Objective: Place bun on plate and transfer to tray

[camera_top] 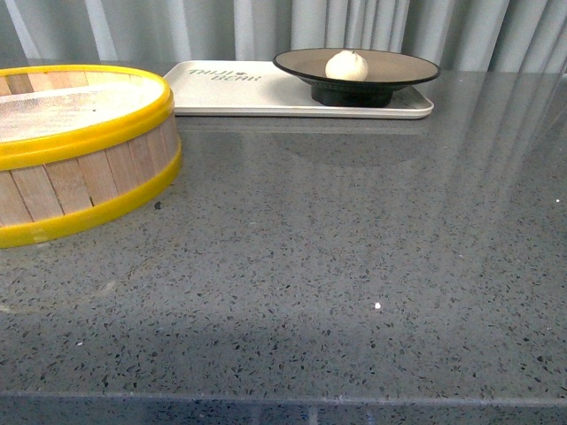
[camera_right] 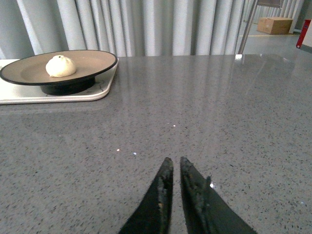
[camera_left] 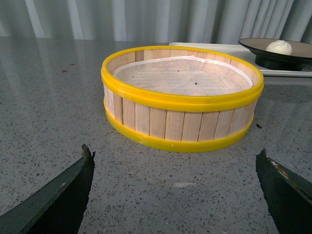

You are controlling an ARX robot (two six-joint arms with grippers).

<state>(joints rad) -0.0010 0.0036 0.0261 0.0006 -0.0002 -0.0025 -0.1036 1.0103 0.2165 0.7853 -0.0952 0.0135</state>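
The white pleated bun (camera_top: 346, 65) lies in the tan plate (camera_top: 399, 66) with the black rim, and the plate stands on the cream tray (camera_top: 239, 93) at the back of the table. The same bun (camera_right: 60, 66), plate (camera_right: 92, 61) and tray (camera_right: 100, 90) show in the right wrist view, and the bun (camera_left: 279, 47) on the plate (camera_left: 253, 45) in the left wrist view. My left gripper (camera_left: 175, 158) is open over bare tabletop, short of the steamer basket. My right gripper (camera_right: 174, 162) is shut and empty, well away from the tray. Neither arm appears in the front view.
A yellow-rimmed wooden steamer basket (camera_top: 84, 150) stands at the left of the grey speckled table, and the basket (camera_left: 183, 97) stands in the upper middle of the left wrist view. Grey curtains hang behind the table. A cardboard box (camera_right: 275, 24) sits on the floor far off.
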